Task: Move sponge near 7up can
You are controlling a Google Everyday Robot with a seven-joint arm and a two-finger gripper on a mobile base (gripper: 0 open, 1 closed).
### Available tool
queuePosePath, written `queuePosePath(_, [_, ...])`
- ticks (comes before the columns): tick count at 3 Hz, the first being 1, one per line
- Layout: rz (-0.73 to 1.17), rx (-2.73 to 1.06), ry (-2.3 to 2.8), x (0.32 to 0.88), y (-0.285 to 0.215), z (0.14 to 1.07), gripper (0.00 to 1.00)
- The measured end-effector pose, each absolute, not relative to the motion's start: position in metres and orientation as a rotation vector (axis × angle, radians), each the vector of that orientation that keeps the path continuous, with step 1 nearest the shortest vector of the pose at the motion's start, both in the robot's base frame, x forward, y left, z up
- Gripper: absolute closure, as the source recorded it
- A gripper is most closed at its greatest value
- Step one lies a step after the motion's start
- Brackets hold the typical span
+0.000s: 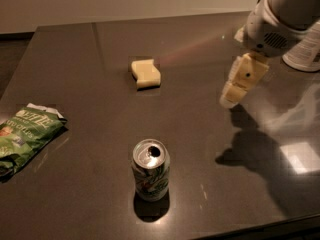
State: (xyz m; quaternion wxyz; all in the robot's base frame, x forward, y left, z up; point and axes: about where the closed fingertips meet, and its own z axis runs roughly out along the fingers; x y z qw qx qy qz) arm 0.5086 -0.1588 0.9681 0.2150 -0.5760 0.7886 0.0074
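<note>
Gripper [228,101] hangs over the table [75,69], spread wide open, with the sponge [146,73] well to its left and the 7up can [151,176] left and nearer; a careless sweep could topple the upright can.

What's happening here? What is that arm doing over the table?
A robot arm is meant to move the sponge next to the 7up can. That is not done yet. The gripper hangs above the right side of the dark table, well to the right of the sponge and touching nothing. The sponge lies towards the far side, the can stands near the front edge, and a green snack bag lies at the left.
</note>
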Motion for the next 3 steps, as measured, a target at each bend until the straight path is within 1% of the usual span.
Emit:
queuePosePath(2, [0.181,-1.518,2.15,0.567,-0.104,0.944,0.0])
queuePosePath(3, [0.216,-1.511,2.13,0.59,-0.078,0.928,0.0])
